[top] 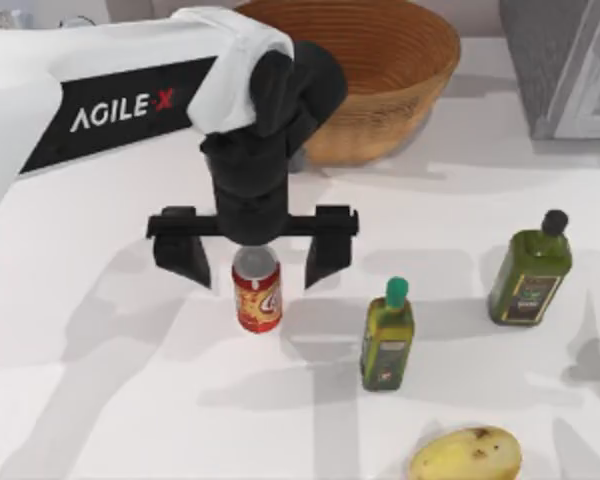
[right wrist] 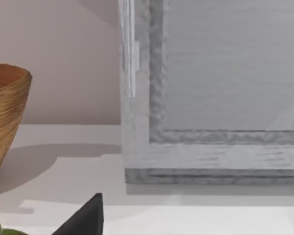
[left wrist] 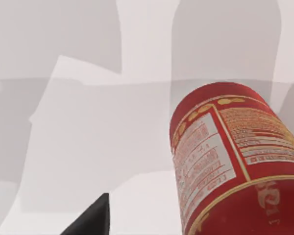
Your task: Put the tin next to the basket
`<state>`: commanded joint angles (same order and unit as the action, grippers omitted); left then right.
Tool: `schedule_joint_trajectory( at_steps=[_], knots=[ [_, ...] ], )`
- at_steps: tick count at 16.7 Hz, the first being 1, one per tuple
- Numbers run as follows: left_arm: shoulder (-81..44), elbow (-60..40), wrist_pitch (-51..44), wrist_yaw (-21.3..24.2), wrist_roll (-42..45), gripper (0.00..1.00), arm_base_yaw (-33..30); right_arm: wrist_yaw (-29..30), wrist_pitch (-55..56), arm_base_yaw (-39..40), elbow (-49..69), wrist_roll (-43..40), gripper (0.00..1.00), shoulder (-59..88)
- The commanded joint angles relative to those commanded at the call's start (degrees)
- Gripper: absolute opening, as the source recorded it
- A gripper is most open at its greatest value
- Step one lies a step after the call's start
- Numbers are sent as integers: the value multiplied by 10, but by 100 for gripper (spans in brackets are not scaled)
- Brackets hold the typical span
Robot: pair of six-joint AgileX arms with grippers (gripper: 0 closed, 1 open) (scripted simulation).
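Here, cylindrical red tin (glossy).

Lighting bright and even across the white surface. Soft grey shadows, overlapping in several layers, fall around the tin, indicating more than 1 light source. No glare on the tin's silver top. Left wrist view: tin close, label print legible, slight perspective stretch.

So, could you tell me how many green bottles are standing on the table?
2. The smaller green bottle stands right of the tin; the larger green bottle stands farther right, near the table's right edge. The left arm could hide others.
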<state>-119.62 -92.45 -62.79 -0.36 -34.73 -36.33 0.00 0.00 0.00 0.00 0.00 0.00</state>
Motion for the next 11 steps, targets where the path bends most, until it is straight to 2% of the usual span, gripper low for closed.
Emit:
schedule_joint_trajectory(
  at_steps=[4, 11],
  knots=[
    [1, -8, -9, 0, 0, 100, 1, 0, 0, 0, 0, 0, 100, 0],
    [15, -70, -84, 0, -1, 100, 0, 0, 0, 0, 0, 0, 100, 0]
  ],
)
